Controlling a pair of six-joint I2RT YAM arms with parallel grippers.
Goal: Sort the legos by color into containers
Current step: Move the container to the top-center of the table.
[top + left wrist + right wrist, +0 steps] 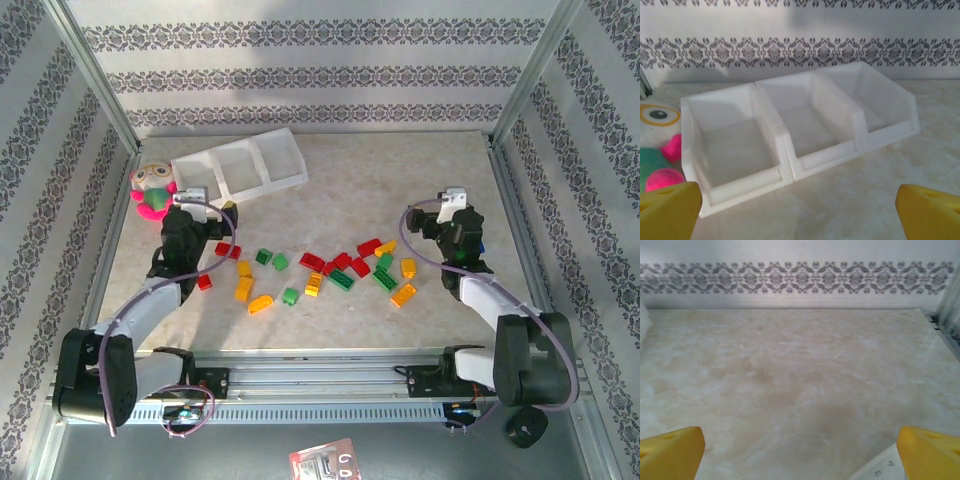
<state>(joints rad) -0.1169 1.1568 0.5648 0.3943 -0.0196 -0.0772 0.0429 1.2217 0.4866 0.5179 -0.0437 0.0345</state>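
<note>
Some twenty small red, green and yellow plastic studded bricks (330, 268) lie scattered on the near side of the long white three-compartment plastic tray (774, 125). Left gripper (798, 212) faces that tray, jaws spread wide; right gripper (800, 452), equally wide, hangs well right of it.

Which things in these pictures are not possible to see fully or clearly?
Left wrist view: plush toy, cut off by the left edge.
Right wrist view: white object, cut off at the bottom; its marks are blurred.
Top view: red card, cut off by the bottom edge; studs on the legos too small to count.
</note>
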